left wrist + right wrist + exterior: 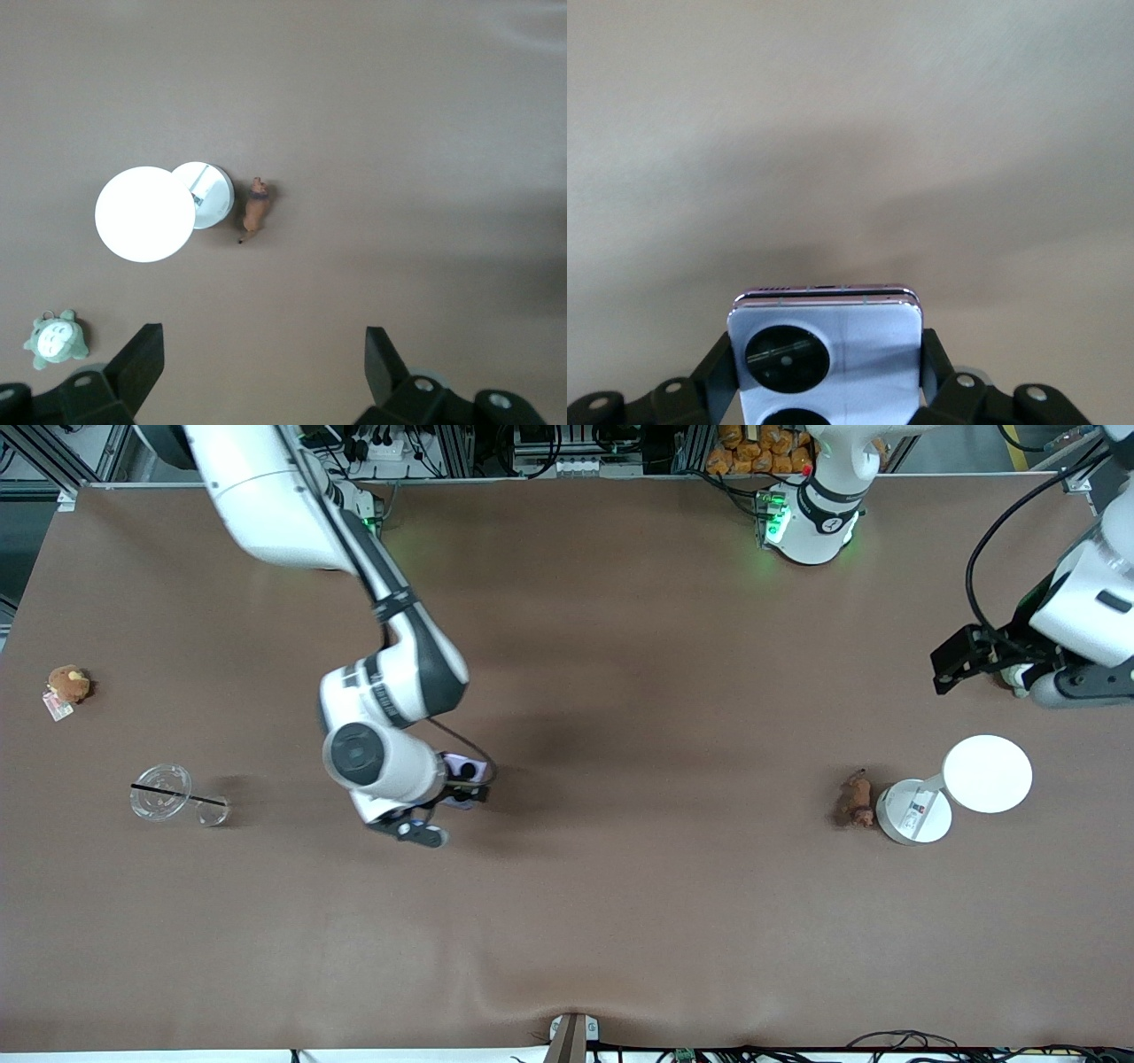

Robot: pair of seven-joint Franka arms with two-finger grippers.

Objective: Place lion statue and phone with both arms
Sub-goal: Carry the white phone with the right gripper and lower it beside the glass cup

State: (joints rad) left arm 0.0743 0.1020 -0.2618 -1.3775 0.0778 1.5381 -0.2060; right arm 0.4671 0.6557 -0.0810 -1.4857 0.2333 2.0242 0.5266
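Observation:
The lion statue (855, 799), a tiny reddish-brown figurine, lies on the table toward the left arm's end, touching or nearly touching a white round base (914, 811). It also shows in the left wrist view (256, 211). My left gripper (943, 672) hangs open and empty high above the table (264, 343), off to one side of the statue. My right gripper (464, 786) is shut on the pale lavender phone (461, 764) over the table toward the right arm's end. In the right wrist view the phone (859, 350) sits between the fingers (930, 354), camera circles showing.
A white disc (987, 773) stands beside the white base. A grey-green and white plush (55, 339) lies near them. A brown plush with a tag (68, 684) and a clear glass with a straw (161, 791) lie at the right arm's end.

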